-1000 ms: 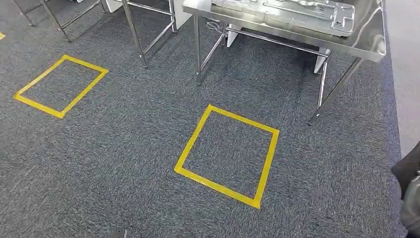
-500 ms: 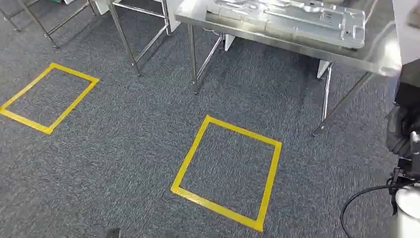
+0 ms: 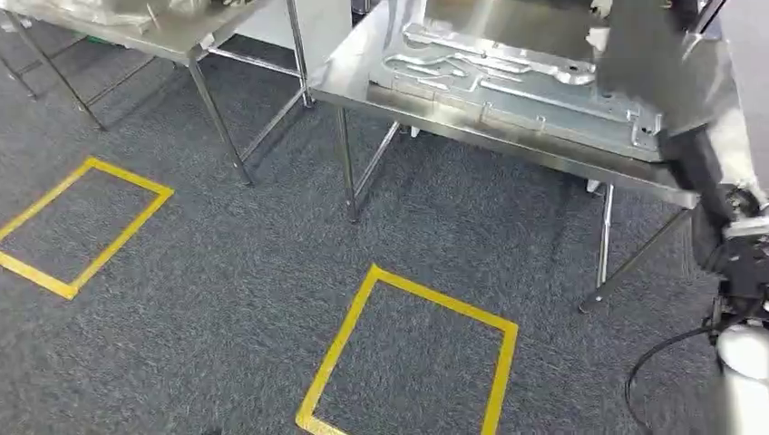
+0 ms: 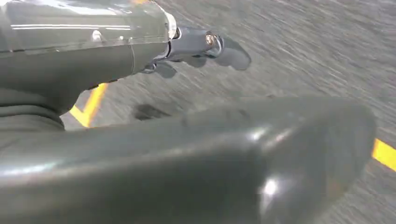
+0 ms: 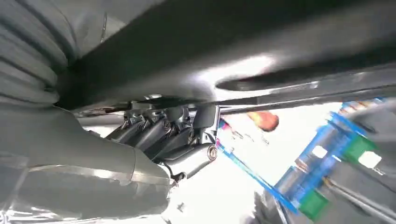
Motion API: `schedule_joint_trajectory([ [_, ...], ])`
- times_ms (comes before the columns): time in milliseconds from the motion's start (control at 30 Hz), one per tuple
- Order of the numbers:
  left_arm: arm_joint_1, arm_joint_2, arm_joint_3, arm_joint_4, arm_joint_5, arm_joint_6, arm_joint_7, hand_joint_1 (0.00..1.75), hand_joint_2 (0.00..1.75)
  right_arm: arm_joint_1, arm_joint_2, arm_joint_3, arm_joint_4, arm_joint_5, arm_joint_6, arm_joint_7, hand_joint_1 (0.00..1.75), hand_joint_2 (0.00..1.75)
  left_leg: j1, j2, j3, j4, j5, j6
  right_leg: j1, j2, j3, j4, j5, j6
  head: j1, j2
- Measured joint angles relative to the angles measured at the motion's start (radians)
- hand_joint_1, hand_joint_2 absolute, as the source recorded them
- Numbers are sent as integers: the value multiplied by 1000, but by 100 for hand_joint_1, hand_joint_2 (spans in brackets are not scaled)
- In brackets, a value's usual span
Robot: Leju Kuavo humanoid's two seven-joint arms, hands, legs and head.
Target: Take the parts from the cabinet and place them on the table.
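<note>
Steel table (image 3: 508,145) bearing pressed panel (image 3: 517,86)

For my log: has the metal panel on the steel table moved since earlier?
No. The metal panel lies along the steel table's front edge as before; the whole view shifted, so the camera moved.

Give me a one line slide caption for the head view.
Head view: steel table carrying a stamped metal panel, yellow tape squares on grey carpet.

no readable text, labels, brands or numbers on anything in view
</note>
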Motion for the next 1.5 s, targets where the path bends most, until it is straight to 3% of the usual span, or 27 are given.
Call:
schedule_joint_trajectory([
  [33,-6,0,1,0,0,1,0,0,0,-15,0,0,2,-3,1,-1,175,175,-1,5,-82,120,-9,-2,0,1,21,-5,-22,-14,0,0],
  [67,-11,-1,0,0,0,3,0,0,0,-29,0,3,7,-7,3,-1,175,175,-2,7,-166,204,-59,-2,1,6,40,-6,-40,-20,-2,0],
  [133,-6,-1,3,0,10,9,4,0,0,-40,0,14,21,-9,9,-1,175,175,-1,7,-286,247,-188,1,3,17,69,-5,-68,-22,-2,0],
  [200,2,-1,6,0,18,14,3,0,0,-51,0,26,35,-13,10,-3,175,175,-1,8,-370,218,-226,4,3,26,98,0,-92,-15,-2,0],
  [233,7,-1,7,0,18,15,3,0,0,-54,0,27,41,-14,10,-4,175,175,-1,8,-394,178,-199,5,2,29,114,2,-108,-10,-2,-1],
  [267,9,-1,7,0,18,15,3,0,0,-56,0,32,50,-16,10,-4,175,175,-1,9,-411,120,-125,9,2,28,136,2,-124,-6,-2,0],
  [333,21,-1,10,4,18,16,2,0,0,-62,0,44,81,-27,10,-6,175,175,-7,15,-456,-10,141,21,8,29,165,15,-157,3,-2,-1],
  [400,12,-1,13,3,18,17,0,0,0,-67,-5,52,95,-32,16,-6,175,175,-6,14,-434,1,124,37,9,31,185,4,-189,17,-1,0],
  [500,12,-5,16,2,23,18,-4,0,0,-112,-28,63,108,-39,22,-9,175,175,-6,11,-399,-9,103,59,0,22,163,85,-172,35,0,-1],
  [567,10,-5,22,2,27,17,-6,0,0,-134,-37,67,118,-44,25,-11,175,175,-4,12,-370,-16,85,66,-4,11,72,224,-167,49,-1,0],
  [633,11,-5,23,2,29,12,-8,0,0,-142,-43,73,135,-48,29,-11,175,175,-3,11,-334,-28,62,64,-13,9,-27,317,-236,57,0,0],
  [700,14,-6,24,2,30,8,-8,0,0,-144,-53,80,149,-50,33,-8,175,175,-1,4,-285,-40,31,59,-20,3,-82,301,-319,66,0,0],
  [733,15,-6,24,2,30,8,-9,0,0,-144,-59,82,156,-53,33,-8,175,175,-1,3,-257,-46,14,57,-21,0,-92,257,-322,65,0,0],
  [767,16,-6,24,2,30,7,-9,0,0,-144,-63,85,163,-55,33,-8,175,175,-1,2,-223,-53,-7,54,-21,-2,-94,185,-266,63,0,0],
  [800,18,-6,24,2,30,6,-9,0,0,-143,-67,88,172,-58,33,-8,175,175,-1,3,-206,-60,-27,52,-20,-5,-94,105,-131,57,0,-1],
  [833,22,-8,24,5,30,6,-7,0,0,-142,-68,89,186,-60,33,-8,175,175,-2,4,-173,-55,-47,51,-12,-12,-104,9,62,51,-2,-1],
  [867,15,-8,25,4,30,5,-9,0,0,-140,-74,92,191,-60,34,-8,175,175,-3,-3,-165,-71,-68,39,-2,-13,-96,23,78,43,2,0],
  [933,12,-8,25,0,30,5,-8,0,0,-145,-81,92,188,-58,34,-6,175,175,-5,3,-115,-84,-70,27,1,-2,-73,26,36,29,2,0],
  [1033,0,-7,25,-1,30,5,-10,0,0,-173,-88,93,184,-60,32,-11,175,175,-2,8,-232,157,44,15,-6,0,4,18,-24,4,0,-1],
  [1067,0,-7,25,-1,30,5,-10,0,0,-175,-87,93,185,-62,32,-11,175,175,-2,9,-292,228,34,14,-5,0,27,17,-44,-2,1,0],
  [1200,0,-7,25,0,31,6,-8,0,0,-173,-86,106,200,-67,32,-16,175,175,-6,11,-475,263,-180,19,-2,11,130,15,-133,-9,0,0],
  [1233,6,-7,26,0,31,8,-7,0,0,-173,-85,113,204,-68,30,-17,175,175,-10,11,-503,220,-185,23,0,14,162,14,-158,-9,0,0],
  [1267,11,-7,26,0,31,8,-6,0,0,-173,-84,118,209,-69,27,-18,175,175,-14,11,-521,164,-138,32,3,15,190,13,-181,-9,0,-1],
  [1300,15,-7,26,0,31,8,-6,0,0,-172,-82,123,216,-69,24,-18,175,175,-22,11,-536,94,-22,45,5,15,218,12,-205,-8,0,0],
  [1333,25,-3,27,3,31,9,-6,0,0,-161,-79,127,230,-69,21,-18,175,175,-34,10,-548,14,179,62,1,16,226,8,-225,-9,1,-1],
  [1367,27,3,28,6,31,9,-6,0,0,-165,-73,134,247,-69,17,-21,175,175,-41,-5,-556,-16,276,61,9,22,249,23,-243,0,1,0],
  [1500,8,0,28,2,30,12,-13,0,0,-159,-80,142,245,-66,3,-18,175,175,-35,2,-521,-9,221,74,1,28,284,-17,-280,29,1,0],
])
